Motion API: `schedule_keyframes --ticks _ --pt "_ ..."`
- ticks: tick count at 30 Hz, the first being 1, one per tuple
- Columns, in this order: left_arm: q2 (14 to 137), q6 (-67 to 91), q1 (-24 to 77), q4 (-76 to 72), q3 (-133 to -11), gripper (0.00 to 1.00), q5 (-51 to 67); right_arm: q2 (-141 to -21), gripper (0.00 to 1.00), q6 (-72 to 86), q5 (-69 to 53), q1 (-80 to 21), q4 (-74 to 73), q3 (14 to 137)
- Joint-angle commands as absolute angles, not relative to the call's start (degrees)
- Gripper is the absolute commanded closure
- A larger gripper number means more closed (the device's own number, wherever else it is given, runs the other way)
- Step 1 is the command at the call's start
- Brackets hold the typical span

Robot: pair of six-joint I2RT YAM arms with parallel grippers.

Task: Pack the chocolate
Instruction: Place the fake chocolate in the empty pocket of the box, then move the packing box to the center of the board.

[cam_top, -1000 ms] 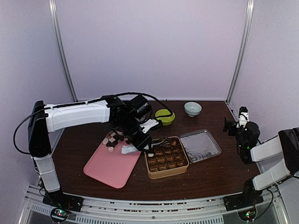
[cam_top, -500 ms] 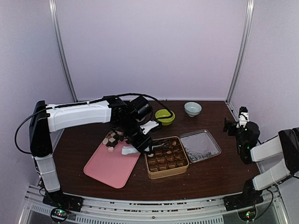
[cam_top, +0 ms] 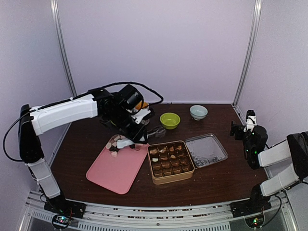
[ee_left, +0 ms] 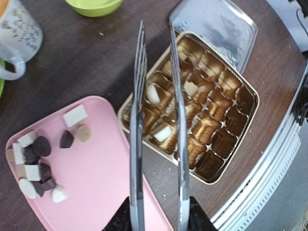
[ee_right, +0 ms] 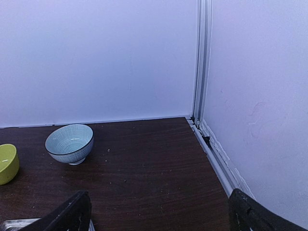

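Note:
Several chocolate pieces, dark, tan and white, lie at the far left end of the pink tray; they also show in the top view. The gold tin holds brown paper cups, three of them with a white piece. My left gripper is shut on the metal tongs. The tongs' tips stand apart and empty above the tin's left edge. In the top view the left gripper hangs above the tray's far corner. My right gripper is open and empty at the table's right side.
The tin's lid lies right of the tin. A green bowl and a blue-white bowl stand at the back. A patterned mug stands behind the tray. The frame post and wall are near the right gripper.
My left arm has risen and swung back to the left, away from the tin's left edge, with the tongs still in its grip. The right arm has not moved.

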State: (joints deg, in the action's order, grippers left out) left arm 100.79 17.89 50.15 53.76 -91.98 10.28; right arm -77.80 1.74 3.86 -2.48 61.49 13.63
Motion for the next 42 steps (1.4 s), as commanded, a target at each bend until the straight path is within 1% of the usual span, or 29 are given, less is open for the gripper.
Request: schedule_keyframes --ticks 1,4,7,10,12,14,17,22,31,34,37,42 --pt "95.32 20.13 44.89 52.95 -90.4 0.68 10.2 -77.86 0.0 1.89 3.77 -2.11 62.7 14.16" --pt "95.82 19.7 42.8 56.44 -91.15 0.72 9.67 -77.79 0.0 1.85 3.76 -2.11 62.74 14.12" --pt "97.72 18.26 40.74 56.9 -93.65 0.73 12.53 -77.83 0.0 1.85 3.77 -2.11 62.73 14.08" --pt "104.95 14.67 40.53 61.54 -102.65 0.75 12.49 -77.86 0.0 1.86 3.78 -2.13 62.75 14.09" --pt "111.1 12.32 40.6 64.63 -108.58 0.8 12.46 -77.86 0.0 1.85 3.77 -2.11 62.77 14.08" --pt "115.68 11.27 40.99 65.78 -111.98 0.85 12.64 -77.81 0.0 1.85 3.77 -2.11 62.73 14.09" --pt "119.71 10.72 41.49 65.83 -114.83 0.86 13.27 -77.81 0.0 1.85 3.78 -2.11 62.73 14.11" --pt "121.66 8.9 43.09 67.34 -114.0 0.86 12.38 -77.86 0.0 1.85 3.78 -2.12 62.74 14.08" --pt "121.94 8.0 49.47 70.05 -111.97 0.85 13.59 -77.86 0.0 1.85 3.78 -2.11 62.75 14.1" --pt "121.84 7.56 49.66 71.35 -111.25 0.84 16.54 -77.87 0.0 1.85 3.78 -2.13 62.75 14.1" --pt "121.63 7.14 50.0 72.82 -111.13 0.84 19.34 -77.85 0.0 1.84 3.77 -2.12 62.73 14.08" --pt "120.1 6.2 52.37 74.75 -111.49 0.84 19.41 -77.87 0.0 1.87 3.78 -2.15 62.75 14.13"
